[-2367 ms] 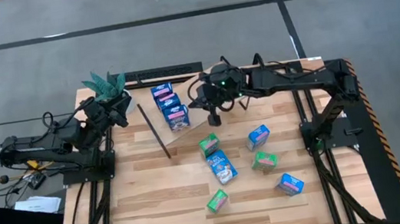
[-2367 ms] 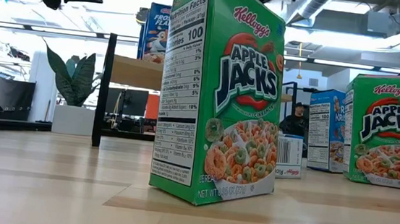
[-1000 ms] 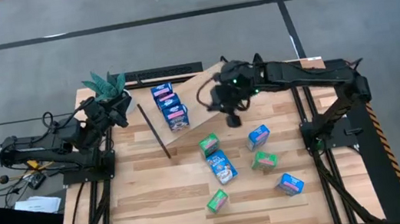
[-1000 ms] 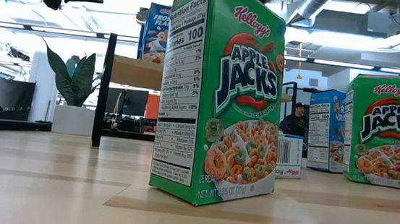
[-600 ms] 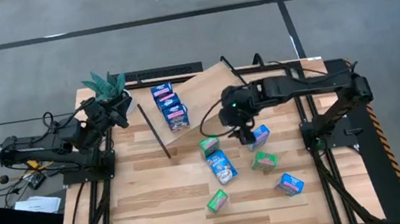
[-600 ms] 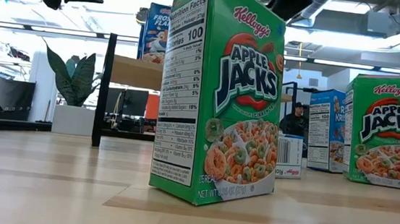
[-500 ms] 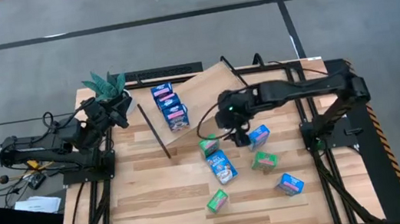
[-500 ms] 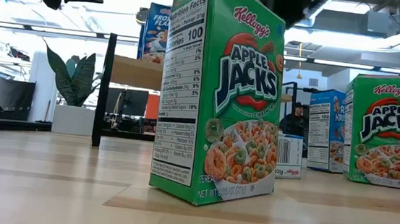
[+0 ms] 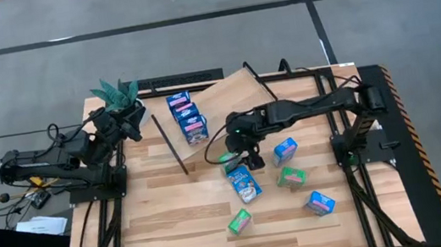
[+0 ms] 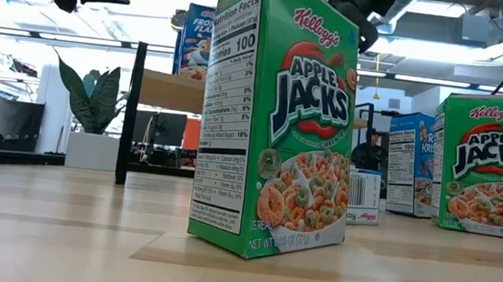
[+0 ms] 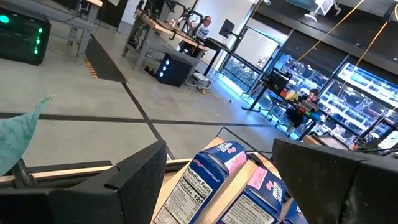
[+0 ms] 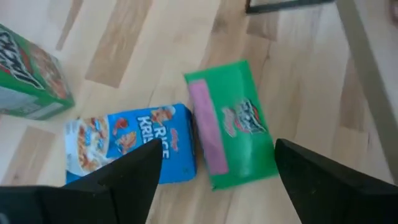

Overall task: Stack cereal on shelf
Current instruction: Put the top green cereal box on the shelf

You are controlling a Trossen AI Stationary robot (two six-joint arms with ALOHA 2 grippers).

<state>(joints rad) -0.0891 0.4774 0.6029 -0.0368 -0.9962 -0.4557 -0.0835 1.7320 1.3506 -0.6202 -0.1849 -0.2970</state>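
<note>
High view first: the shelf (image 9: 220,106) is that tilted wooden board at the back of the worktop (image 9: 165,224), and three blue cereal boxes (image 9: 186,116) already sit in a row on it. The rest are loose on the worktop in front of it. The right gripper (image 9: 238,144) is stretched across and hanging right over a green box (image 9: 227,157) standing upright just off the shelf's lower edge, with a blue box (image 9: 244,182) touching it on the near side. The left gripper (image 9: 130,127) is parked at its own back corner next to a little plant (image 9: 117,93), well apart from any loose box, so the right arm is clearly the nearer one.

Low view: mostly a big upright green box (image 10: 276,125) filling the middle, another green one (image 10: 490,162) at the right edge, a dark bit of arm above. Doesn't help much with the grab.

Left wrist view: its fingers (image 11: 140,171) are spread wide with nothing between them, looking past at the blue boxes on the shelf.

Right wrist view is the useful one. The fingers (image 12: 134,174) are released, wide apart and empty, and the upright green box (image 12: 230,121) sits ahead, roughly centred between them. Its long axis runs away from the camera, so the fingers straddle the narrow width, which looks like a good line-up. The blue box (image 12: 134,143) lies crossways, touching the green one's side, so I'd guess one finger has little room there.
</note>
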